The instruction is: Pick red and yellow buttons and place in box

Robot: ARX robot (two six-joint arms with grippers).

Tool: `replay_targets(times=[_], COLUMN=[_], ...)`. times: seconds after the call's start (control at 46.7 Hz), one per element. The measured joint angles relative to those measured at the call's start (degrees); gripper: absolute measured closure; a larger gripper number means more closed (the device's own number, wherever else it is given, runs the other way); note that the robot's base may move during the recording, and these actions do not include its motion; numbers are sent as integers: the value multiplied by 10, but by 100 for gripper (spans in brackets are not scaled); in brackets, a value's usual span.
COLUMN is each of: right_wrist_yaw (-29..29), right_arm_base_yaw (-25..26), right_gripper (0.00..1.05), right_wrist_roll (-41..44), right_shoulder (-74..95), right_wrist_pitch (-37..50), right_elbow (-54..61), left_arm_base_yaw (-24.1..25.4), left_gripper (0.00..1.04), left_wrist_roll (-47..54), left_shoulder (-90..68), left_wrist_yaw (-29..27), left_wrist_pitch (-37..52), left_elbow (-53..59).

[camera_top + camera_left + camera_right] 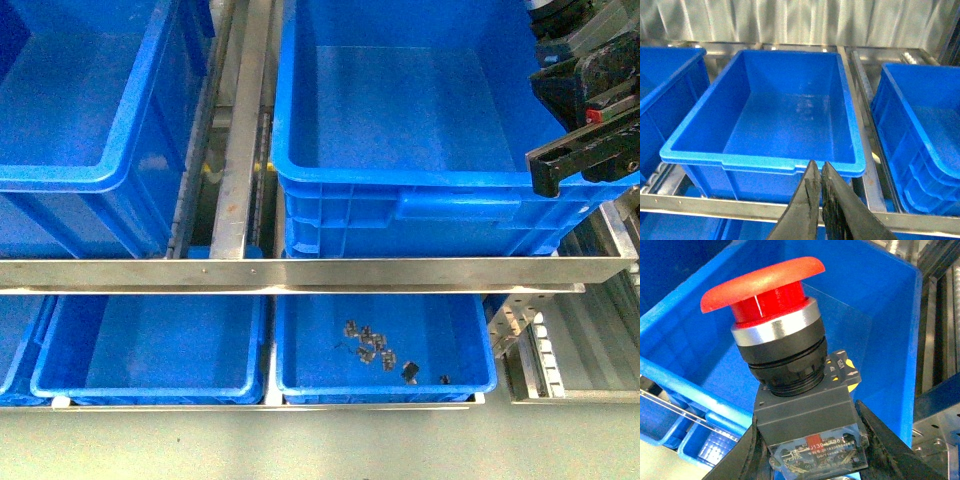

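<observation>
right tool (pixel 810 450) grips the red mushroom-capped push-button switch (pixel 771 315) by its black body, over the deep blue plastic crate (pixel 890 310). carry it inside the rim, lower, then release. left tool (pixel 817 200) closed, empty.

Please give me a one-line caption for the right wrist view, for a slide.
The right gripper holds the red button by its black body, in front of the blue box.
</observation>
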State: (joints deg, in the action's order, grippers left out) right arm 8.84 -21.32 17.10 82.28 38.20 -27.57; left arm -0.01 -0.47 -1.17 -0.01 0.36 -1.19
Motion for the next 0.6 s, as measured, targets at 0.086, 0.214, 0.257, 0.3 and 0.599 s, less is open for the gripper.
replay_targets(times=[0.086, 0.214, 0.257, 0.3, 0.599], right_wrist_yaw=[1, -1, -2, -6, -32], right_arm_base_yaw=[-4, -12, -14, -15, -15], right_gripper=[70, 70, 70, 70, 70], right_wrist_roll=[-1, -7, -9, -9, -8], right_shoulder=[5, 18, 23, 31, 142], right_wrist_pitch=[0, 0, 0, 0, 0], right_elbow=[-3, -13, -15, -21, -132], left_arm_base_yaw=[0, 0, 0, 0, 0], left_gripper=[102, 102, 102, 102, 102], left_wrist_roll=[0, 0, 0, 0, 0], left_shoulder=[2, 3, 3, 3, 3], left_wrist_yaw=[0, 0, 0, 0, 0], left_wrist_pitch=[-4, -4, -4, -4, -4], left_elbow=[0, 0, 0, 0, 0])
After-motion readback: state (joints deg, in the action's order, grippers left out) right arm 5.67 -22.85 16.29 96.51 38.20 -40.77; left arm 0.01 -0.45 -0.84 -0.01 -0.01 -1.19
